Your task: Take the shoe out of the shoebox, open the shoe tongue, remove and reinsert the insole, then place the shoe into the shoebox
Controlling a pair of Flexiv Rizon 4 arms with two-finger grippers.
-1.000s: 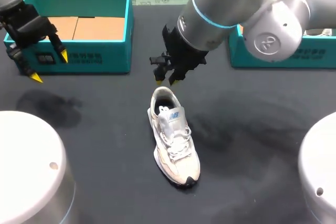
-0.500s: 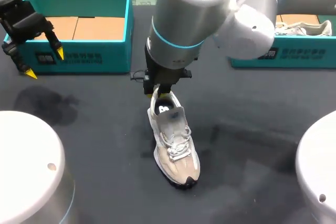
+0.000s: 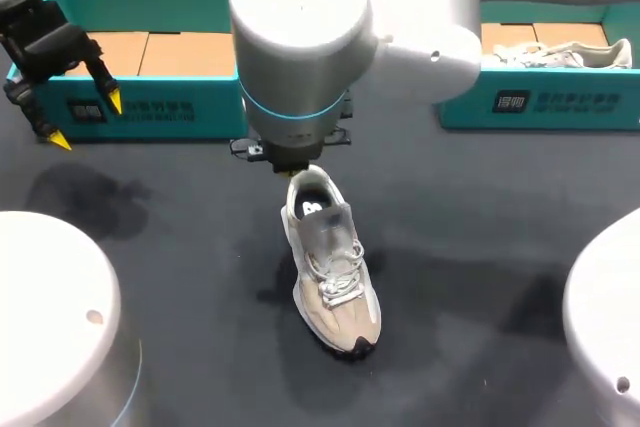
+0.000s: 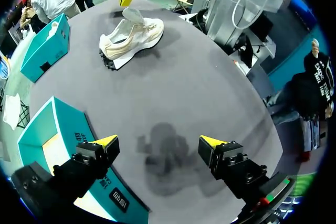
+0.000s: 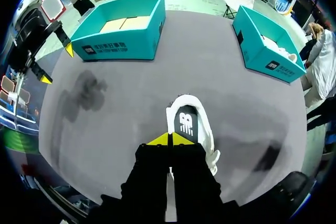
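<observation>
A white shoe [image 3: 335, 292] is standing with its heel toward the shoebox [image 3: 190, 112] and its toe pointing away.
The right gripper [image 5: 170, 140] is hovering pinched shut over the shoe's opening; the left gripper [image 3: 85, 119] is gaping wide, empty.

The shoe [image 3: 330, 267] stands on the table [image 3: 480, 207] directly under the right gripper [image 5: 171, 139], its heel opening just ahead of that gripper and its toe end running back beneath it, towards the robot's side. Further ahead of the right gripper and to its left sits the shoebox [image 3: 150, 107], well apart from the shoe. Ahead and to its right sits a second box [image 3: 540, 102], with another shoe [image 3: 560, 52] lying in it. The left gripper [image 4: 158, 141] hangs over the table by the shoebox's near wall, with the box close beside one finger. The shoe lies well ahead of this gripper, across the table.
</observation>
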